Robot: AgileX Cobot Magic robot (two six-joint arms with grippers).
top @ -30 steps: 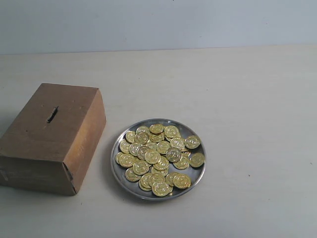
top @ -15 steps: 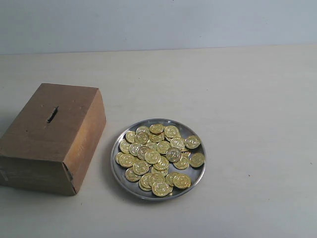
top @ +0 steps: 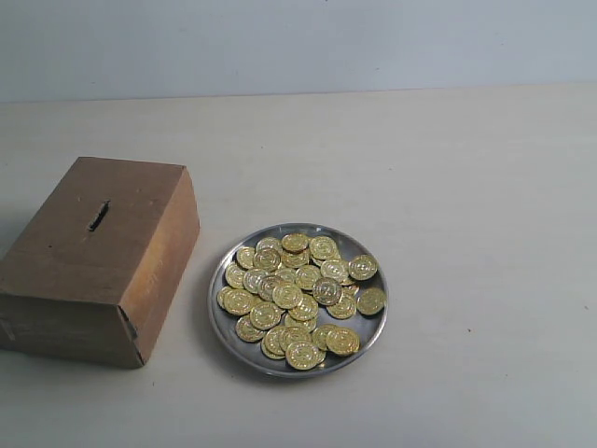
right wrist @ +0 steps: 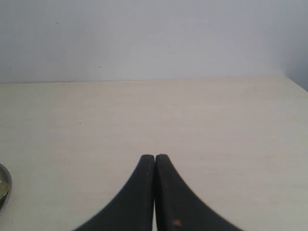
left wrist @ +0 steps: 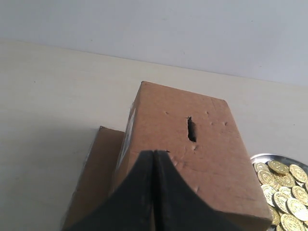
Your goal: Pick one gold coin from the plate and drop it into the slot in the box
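Note:
The round silver plate (top: 224, 322) sits near the table's front middle, heaped with several gold coins (top: 297, 297). To its left stands the brown cardboard box (top: 93, 257), its dark slot (top: 98, 216) on the top face. Neither gripper shows in the exterior view. In the left wrist view my left gripper (left wrist: 153, 153) is shut and empty, its tips over the box (left wrist: 207, 149) short of the slot (left wrist: 191, 129); the plate's rim (left wrist: 269, 157) and coins (left wrist: 284, 185) peek in at the edge. My right gripper (right wrist: 154, 157) is shut and empty above bare table, with the plate's rim (right wrist: 3, 190) just in view.
The pale wooden table (top: 448, 168) stretches behind and to the right of the plate. A light wall (top: 298, 42) closes off the back edge. A brown cardboard flap (left wrist: 94, 168) lies beside the box in the left wrist view.

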